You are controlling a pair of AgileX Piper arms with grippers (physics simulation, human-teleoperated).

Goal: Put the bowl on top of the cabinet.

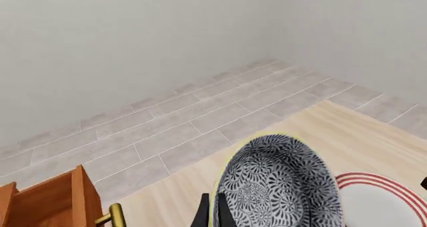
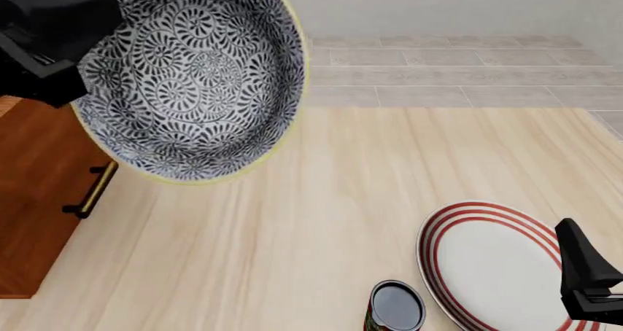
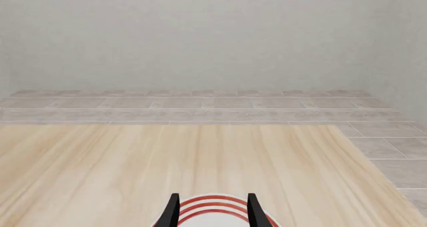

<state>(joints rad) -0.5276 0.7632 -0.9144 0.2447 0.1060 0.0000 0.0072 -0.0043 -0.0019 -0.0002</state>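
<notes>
Clearly, in the left wrist view the left gripper (image 1: 215, 218) pinches the rim of the patterned bowl (image 1: 277, 187).

From the front, the glossy bowl (image 2: 190, 76) hangs tilted at upper left, just beside the brown wooden cabinet (image 2: 39, 192).

By the right wrist view, the right gripper (image 3: 211, 209) is parted, holding nothing, over the plate (image 3: 212, 217).

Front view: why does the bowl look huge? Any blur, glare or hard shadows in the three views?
Front view: the bowl, held up near the camera by the left gripper, looms larger than the plate; perspective, not blur. Left wrist view: bowl sharp, cropped by the frame edge. Right wrist view: flat, even light on the table, no glare or hard shadows.
</notes>
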